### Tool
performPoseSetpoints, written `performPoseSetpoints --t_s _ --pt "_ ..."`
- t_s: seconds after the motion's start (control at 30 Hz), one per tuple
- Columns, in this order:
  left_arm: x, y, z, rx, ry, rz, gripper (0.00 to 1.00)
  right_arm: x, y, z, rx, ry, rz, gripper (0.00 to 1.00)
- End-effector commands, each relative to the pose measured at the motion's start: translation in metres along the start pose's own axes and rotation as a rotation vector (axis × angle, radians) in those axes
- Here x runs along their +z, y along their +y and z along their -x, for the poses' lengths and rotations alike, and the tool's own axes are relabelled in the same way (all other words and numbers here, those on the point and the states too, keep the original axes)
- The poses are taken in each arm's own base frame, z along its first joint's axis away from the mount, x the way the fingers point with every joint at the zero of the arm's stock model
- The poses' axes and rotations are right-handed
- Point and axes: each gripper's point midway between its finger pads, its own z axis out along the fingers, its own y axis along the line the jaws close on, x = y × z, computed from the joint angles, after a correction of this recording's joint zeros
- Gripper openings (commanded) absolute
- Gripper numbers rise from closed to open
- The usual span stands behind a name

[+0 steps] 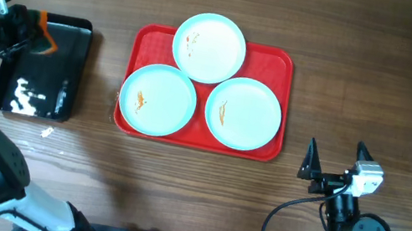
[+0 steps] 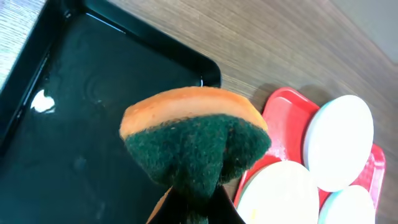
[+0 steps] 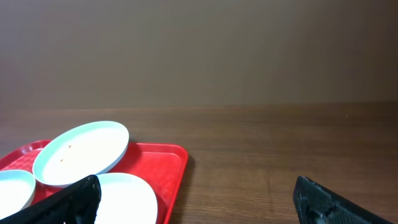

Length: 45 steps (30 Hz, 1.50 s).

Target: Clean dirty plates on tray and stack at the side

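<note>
Plates [image 1: 209, 47], three in all, are lying on the red tray [image 1: 282, 63], well off to the right of the left end effector [image 1: 34, 30] and ahead and to the left of the right end effector [image 1: 337, 147]. Each is showing a small orange smear [image 1: 140, 101], so none is looking cleaned, and nothing is being stacked at the side yet. Left end effector is clamping a sponge [image 2: 193, 137] with an orange back and a green scrub face, and is hovering over the black tray [image 2: 74, 124], which is lying directly beneath it on the desk [image 1: 372, 43]; wet glints are showing on that tray. Right end effector is sitting well above the desk with its fingers spread wide and nothing between them. Judgement: the task is standing at its very start, with the sponge in hand and wiping not begun; all three wipes and the stacking are remaining.
</note>
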Motion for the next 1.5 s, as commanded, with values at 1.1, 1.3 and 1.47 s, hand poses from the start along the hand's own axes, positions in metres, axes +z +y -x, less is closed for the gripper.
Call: performPoseSetpoints --t_s 1.1,1.3,1.47 --pt "-0.085 -0.036 0.01 -0.166 -0.246 -0.505 0.04 0.0 -0.004 0.002 -0.019 -0.011 -0.019 1.0" --pt "-0.087 -0.04 0.01 -0.165 -0.243 -0.531 0.04 0.0 -0.004 0.002 -0.019 -0.011 -0.019 1.0" --pt "-0.087 -0.04 0.01 -0.164 -0.244 -0.531 0.04 0.0 -0.004 0.002 -0.019 -0.011 -0.019 1.0"
